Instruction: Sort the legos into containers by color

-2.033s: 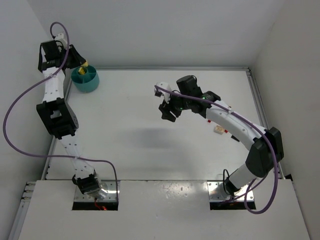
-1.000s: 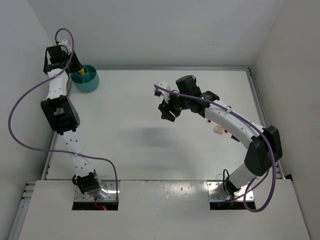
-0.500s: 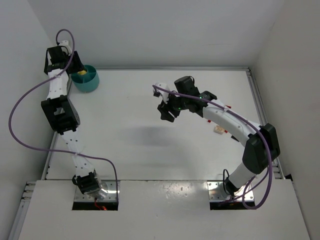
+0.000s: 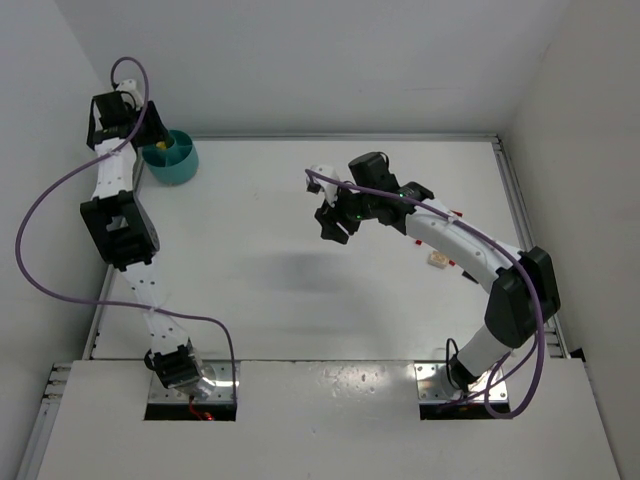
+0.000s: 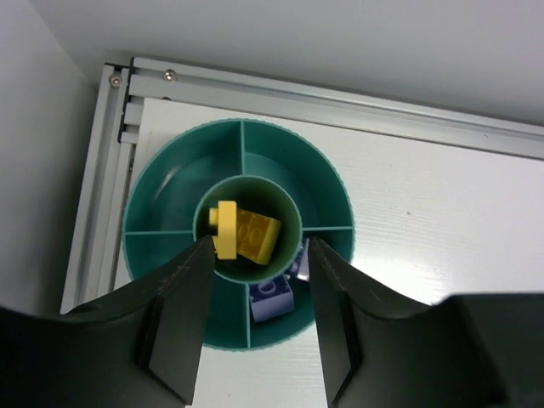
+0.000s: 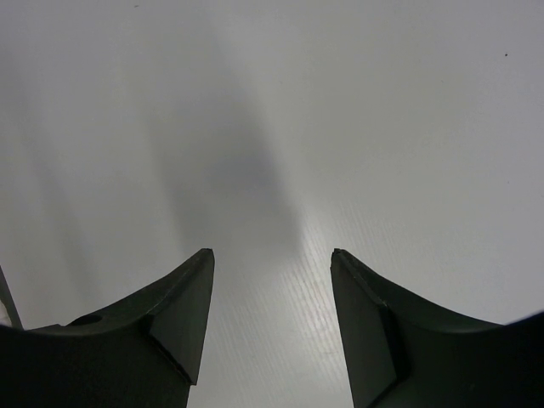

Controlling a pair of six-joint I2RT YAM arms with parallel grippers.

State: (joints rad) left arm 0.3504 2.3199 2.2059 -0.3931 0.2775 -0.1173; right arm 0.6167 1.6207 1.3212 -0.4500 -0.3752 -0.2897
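Observation:
The teal bowl (image 4: 180, 170) stands at the table's far left corner. In the left wrist view its centre well (image 5: 285, 208) holds yellow legos (image 5: 245, 231), and an outer compartment holds blue legos (image 5: 272, 297). The other compartments (image 5: 174, 166) that show look empty. My left gripper (image 5: 257, 248) is open and empty, right above the bowl (image 4: 146, 138). My right gripper (image 4: 335, 218) is open and empty, hanging over the bare table middle (image 6: 272, 253). Tiny red legos (image 4: 453, 263) and a pale piece (image 4: 437, 260) lie on the table under the right arm.
The left wall and a metal rail (image 5: 119, 110) run close beside the bowl. The back wall lies just beyond it. The right arm's forearm (image 4: 460, 245) spans over the loose pieces at the right.
Two seconds ago a yellow lego showed at my left gripper above the bowl; now it lies in the centre well and the gripper is open. My right gripper has barely moved.

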